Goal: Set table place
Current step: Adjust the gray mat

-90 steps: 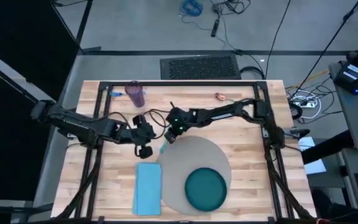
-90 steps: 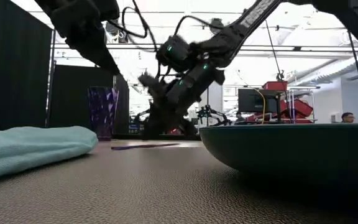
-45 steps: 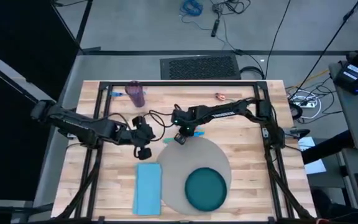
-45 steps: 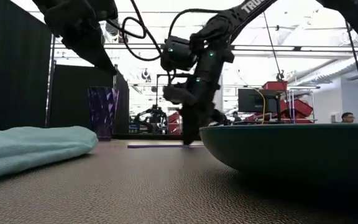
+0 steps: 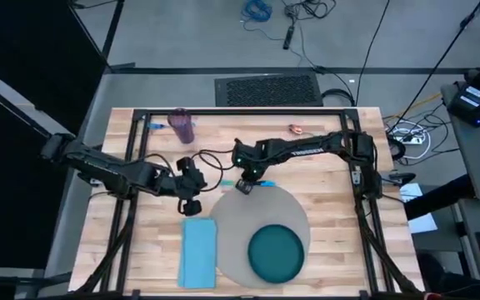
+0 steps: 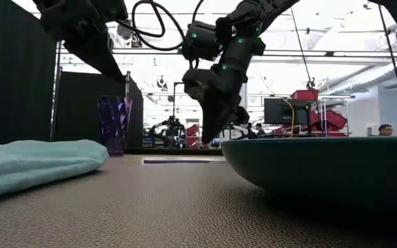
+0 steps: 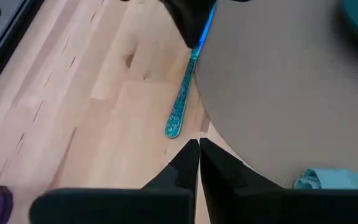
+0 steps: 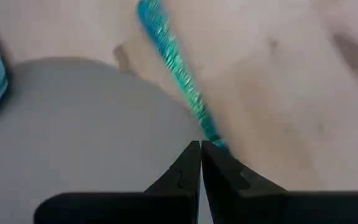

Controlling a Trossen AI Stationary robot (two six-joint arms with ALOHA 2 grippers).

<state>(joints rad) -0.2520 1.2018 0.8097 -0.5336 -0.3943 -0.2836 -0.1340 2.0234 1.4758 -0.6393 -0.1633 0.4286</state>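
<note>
Fingers of the right gripper (image 5: 244, 187) are pressed together over the near end of a thin, glittery teal utensil handle (image 7: 183, 102) lying on the pale butcher-block table (image 5: 323, 187), just off the large round grey placemat (image 5: 252, 208) at its eleven o'clock edge. That mat sits at the table's six o'clock side, carrying a dark teal round plate (image 5: 275, 254) with a light blue cloth napkin (image 5: 197, 252) at its nine o'clock. Judging from this, cutlery placing is under way and next needs the handle set beside the plate; the left gripper (image 5: 192, 202), fingers closed and empty, waits by the napkin, and "TROSSEN" on the right arm is barely readable.

grey concrete floor (image 5: 190, 37), black floor mat (image 5: 267, 88), loose cables (image 5: 294, 17), dark curtain (image 6: 12, 89)
</note>
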